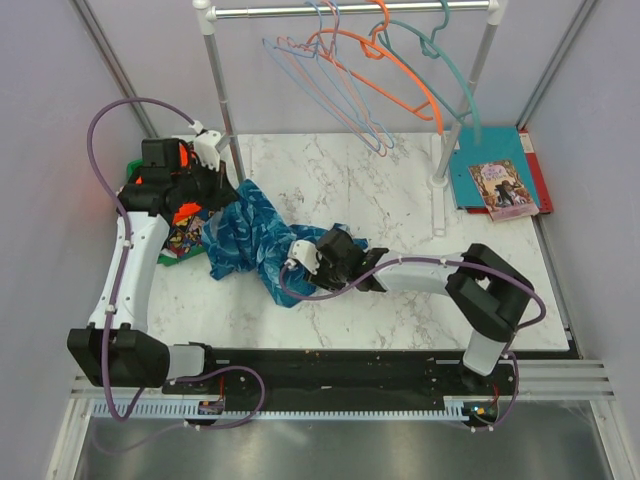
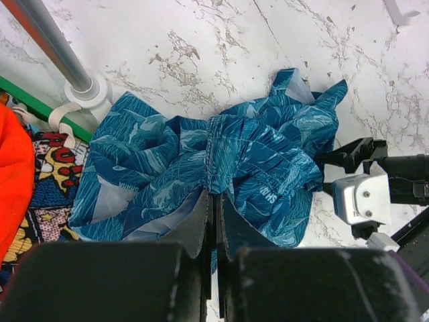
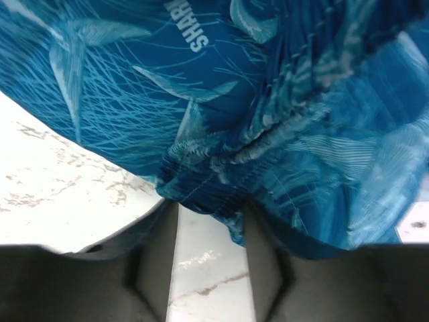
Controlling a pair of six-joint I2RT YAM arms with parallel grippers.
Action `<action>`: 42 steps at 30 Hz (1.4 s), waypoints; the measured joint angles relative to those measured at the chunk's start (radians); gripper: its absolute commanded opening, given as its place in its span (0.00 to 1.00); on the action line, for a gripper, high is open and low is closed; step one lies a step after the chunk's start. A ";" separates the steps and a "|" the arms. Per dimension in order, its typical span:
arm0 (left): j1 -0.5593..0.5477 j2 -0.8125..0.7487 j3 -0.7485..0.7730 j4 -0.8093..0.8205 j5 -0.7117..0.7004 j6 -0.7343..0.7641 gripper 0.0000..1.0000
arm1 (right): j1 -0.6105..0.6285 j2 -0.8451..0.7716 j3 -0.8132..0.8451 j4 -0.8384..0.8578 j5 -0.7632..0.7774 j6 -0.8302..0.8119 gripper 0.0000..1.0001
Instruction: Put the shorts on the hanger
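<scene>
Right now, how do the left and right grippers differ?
Left gripper is shut, pinching the shorts; right gripper has jaws apart, cloth only at its tips. Left gripper sits at the shorts' end by the rack post; right gripper at the opposite end. Both are at the shorts.
</scene>
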 measured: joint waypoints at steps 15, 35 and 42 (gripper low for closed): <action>0.000 0.000 0.006 -0.002 0.114 0.038 0.02 | -0.267 -0.364 0.142 -0.341 -0.077 -0.078 0.00; -0.171 -0.295 -0.089 0.121 0.303 0.558 0.02 | -0.536 -0.736 0.467 -0.711 -0.171 -0.166 0.00; -0.316 -0.408 -0.645 0.076 0.259 0.776 0.02 | -0.496 -0.611 0.040 -0.771 -0.253 -0.181 0.00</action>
